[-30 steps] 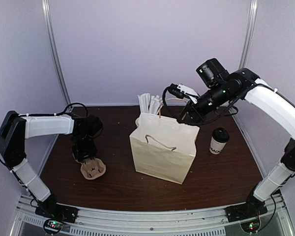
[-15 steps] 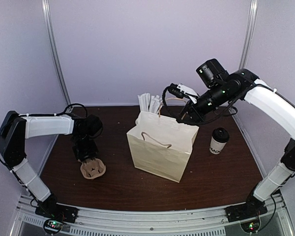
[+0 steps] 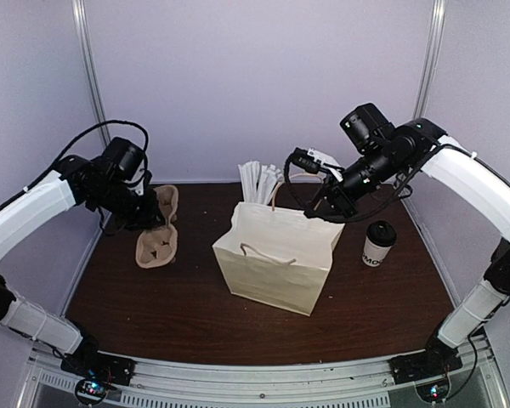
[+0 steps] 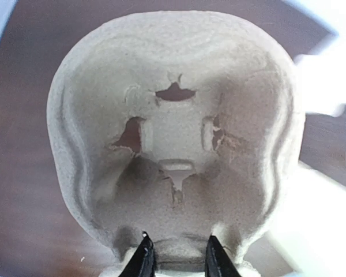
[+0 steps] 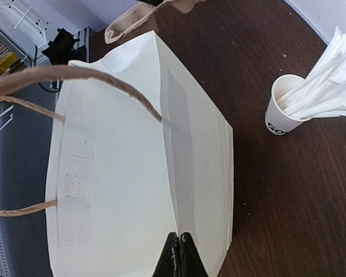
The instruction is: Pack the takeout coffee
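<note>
1. The left gripper (image 3: 147, 206), jaws narrow and clamped on the pulp tray (image 3: 156, 246) rim, has lifted it off the counter (image 3: 238, 331) at ten o'clock.
2. The right gripper (image 5: 179, 254), pinched shut on the paper bag (image 3: 276, 263) rim, has dragged it slightly left.
3. The lidded coffee cup (image 3: 379, 245) stands untouched at three o'clock, beside the bag; it is probably packed after the tray.

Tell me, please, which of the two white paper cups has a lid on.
The cup right of the paper bag: a black lid caps it. The other cup, behind the bag, is open and holds wrapped sticks.
</note>
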Robot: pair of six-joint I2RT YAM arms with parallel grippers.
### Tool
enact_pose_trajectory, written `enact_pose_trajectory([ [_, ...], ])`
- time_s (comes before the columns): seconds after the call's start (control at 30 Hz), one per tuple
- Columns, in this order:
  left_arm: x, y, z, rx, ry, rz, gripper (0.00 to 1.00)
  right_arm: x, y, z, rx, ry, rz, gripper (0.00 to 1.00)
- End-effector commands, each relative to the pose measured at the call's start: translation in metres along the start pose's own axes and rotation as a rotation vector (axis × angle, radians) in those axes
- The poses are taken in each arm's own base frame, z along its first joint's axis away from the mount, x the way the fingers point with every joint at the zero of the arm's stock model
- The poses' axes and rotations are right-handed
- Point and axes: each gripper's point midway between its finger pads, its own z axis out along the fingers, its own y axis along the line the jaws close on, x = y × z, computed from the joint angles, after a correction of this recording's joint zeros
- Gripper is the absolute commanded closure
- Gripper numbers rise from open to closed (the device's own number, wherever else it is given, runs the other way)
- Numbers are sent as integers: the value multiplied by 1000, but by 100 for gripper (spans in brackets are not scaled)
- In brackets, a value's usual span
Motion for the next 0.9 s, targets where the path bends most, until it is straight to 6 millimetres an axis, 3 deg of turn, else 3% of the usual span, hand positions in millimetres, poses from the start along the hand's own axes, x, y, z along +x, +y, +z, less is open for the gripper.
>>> enact_pose_trajectory([
  [0.0, -15, -73, -74, 425, -124, 351, 79, -3, 34, -6, -208, -1, -71, 100],
  [0.17, -24, -115, -158, 717, -342, 564, 76, -4, 54, -8, -345, 24, -88, 100],
  [0.33, -22, -133, -210, 858, -418, 677, 75, -5, 62, -4, -403, 51, -74, 100],
  [0.53, -19, -145, -236, 961, -472, 739, 75, -10, 47, 14, -324, 57, -61, 100],
  [0.87, 0, -172, -241, 1066, -423, 838, 76, -13, 37, 15, -263, 59, -69, 98],
])
